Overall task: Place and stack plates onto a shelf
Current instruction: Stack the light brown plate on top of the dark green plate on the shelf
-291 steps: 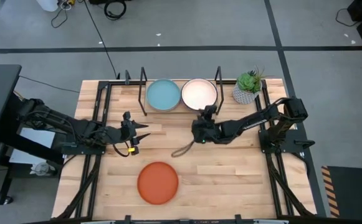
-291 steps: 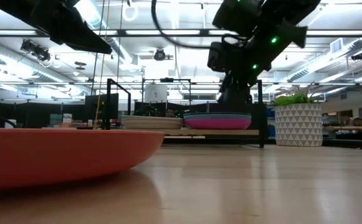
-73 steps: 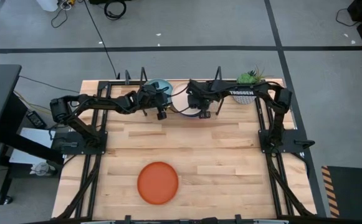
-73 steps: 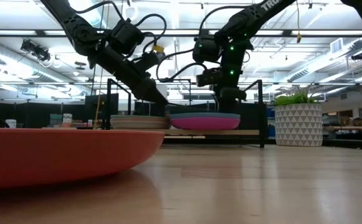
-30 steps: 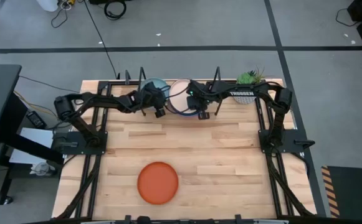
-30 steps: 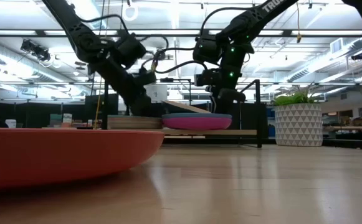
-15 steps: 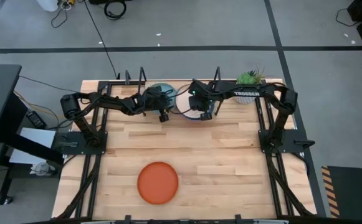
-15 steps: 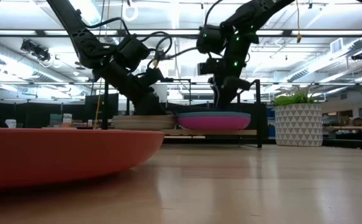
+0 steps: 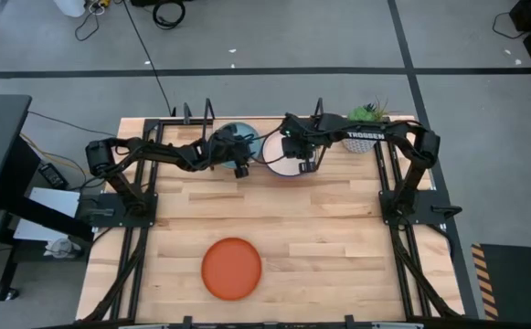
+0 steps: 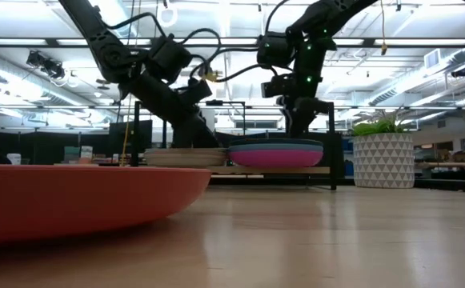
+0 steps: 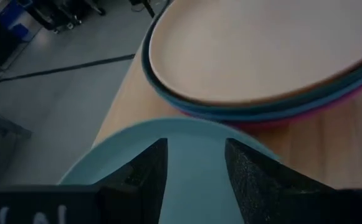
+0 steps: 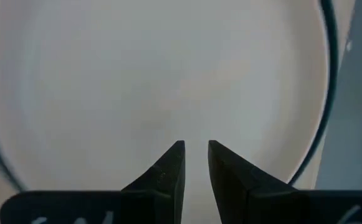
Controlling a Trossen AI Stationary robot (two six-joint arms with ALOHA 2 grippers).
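Note:
The shelf (image 10: 216, 170) stands at the table's far edge and bears two stacks of plates. A light teal plate (image 9: 236, 134) tops the left stack (image 10: 186, 156). A cream plate (image 9: 279, 153) tops the right stack (image 10: 276, 152), whose lowest plate is pink. My left gripper (image 9: 240, 164) is open, low over the light teal plate (image 11: 193, 143). My right gripper (image 9: 302, 159) points down over the cream plate (image 12: 168, 62), its fingers a narrow gap apart with nothing between them. An orange plate (image 9: 231, 268) lies flat near the table's near edge. My left gripper stands low over the light teal plate's top; I cannot tell whether its fingertips (image 11: 156, 162) touch it. My right gripper points down at the cream plate's inner face; I cannot tell whether its fingertips (image 12: 174, 162) touch it.
A potted green plant (image 9: 364, 128) stands at the shelf's right end. The shelf's black posts (image 9: 210, 114) rise beside the stacks. The bare wooden tabletop (image 9: 338, 238) lies between the shelf and the orange plate.
The cream plate, which leaned tilted on the right stack, now lies flat on it. The right stack has slid along the shelf toward the table's right edge. My right gripper has gone the same way and stands over the plate.

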